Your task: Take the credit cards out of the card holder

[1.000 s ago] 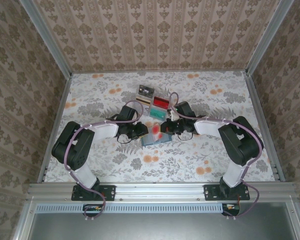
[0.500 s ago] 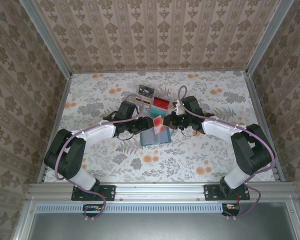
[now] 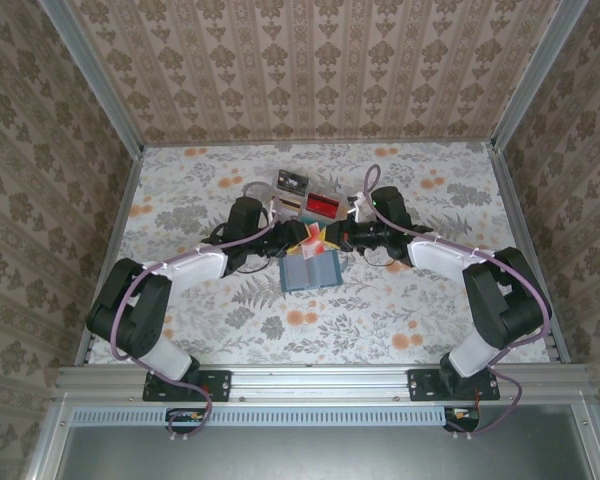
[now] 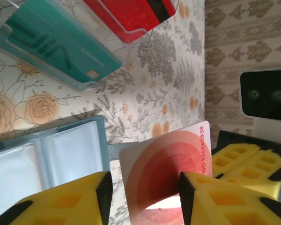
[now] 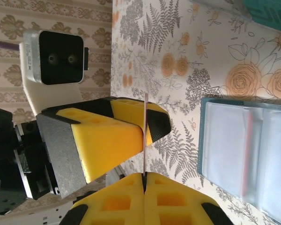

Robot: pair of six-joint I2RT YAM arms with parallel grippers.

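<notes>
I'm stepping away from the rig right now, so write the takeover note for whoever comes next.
Left gripper: open, fingers either side of the pink-and-white card, apparently not clamping it.
Right gripper: shut on that card's edge, holding it clear of the card holder.
Card holder: lies open on the table; the sleeves in view look empty.
Clear tray: holds a teal card and a red card.
Done: this card is out of the holder.
Left: set it down, probably in the tray, then check the holder for more.
</notes>
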